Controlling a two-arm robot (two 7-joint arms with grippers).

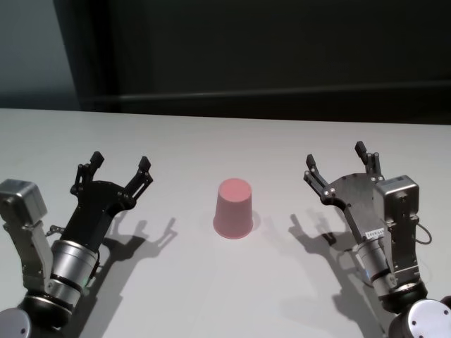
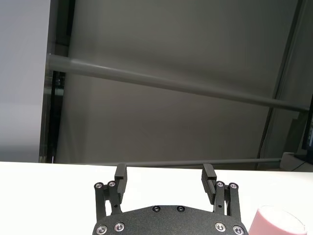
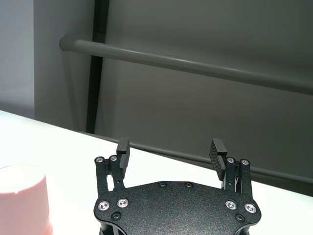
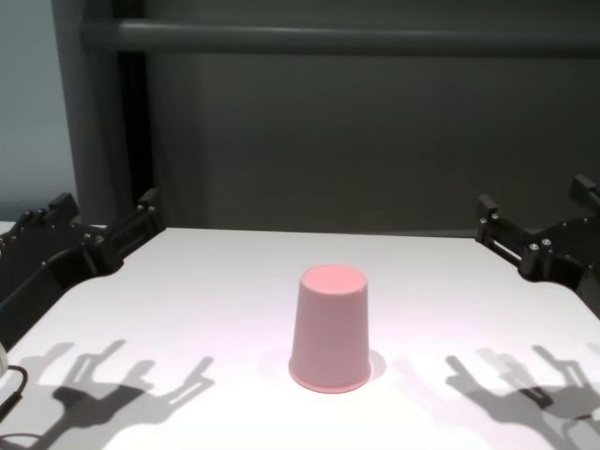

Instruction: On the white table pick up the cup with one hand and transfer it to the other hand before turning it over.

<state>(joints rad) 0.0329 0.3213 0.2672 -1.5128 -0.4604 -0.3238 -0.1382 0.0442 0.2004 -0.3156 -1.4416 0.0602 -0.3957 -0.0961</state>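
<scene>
Here, on the white table [image 1: 141, 282], the cup [image 1: 233, 208] stands upside down: its flat closed base faces up and its wider rolled rim rests on the tabletop. It is a plain salmon-pink tumbler, tapered, and it sits roughly midway between my two arms, touching neither. My left pincer [image 1: 120, 167] hangs above the table on the left of the cup, well apart from it, with its two black fingers spread wide and nothing between them. My right pincer [image 1: 340, 162] mirrors it on the other side, also held above the table and well clear of the cup, fingers likewise splayed apart and empty. Both pincers point forward, away from me, toward the dark wall [image 4: 328, 141] behind the table's far edge. From my chest view the cup [image 4: 330, 327] stands in the middle of the tabletop [image 4: 187, 291], with my left pincer [image 4: 105, 216] and right pincer [image 4: 534, 211] reaching in from either side, and each throws a forked shadow on the white surface near me. In my left wrist view the fingers [image 2: 121, 173] stand parted over the table [image 2: 49, 196], and the cup [image 2: 276, 223] shows just at the corner. In my right wrist view the fingers [image 3: 218, 153] are parted too, with the cup [image 3: 24, 198] off to one side.
</scene>
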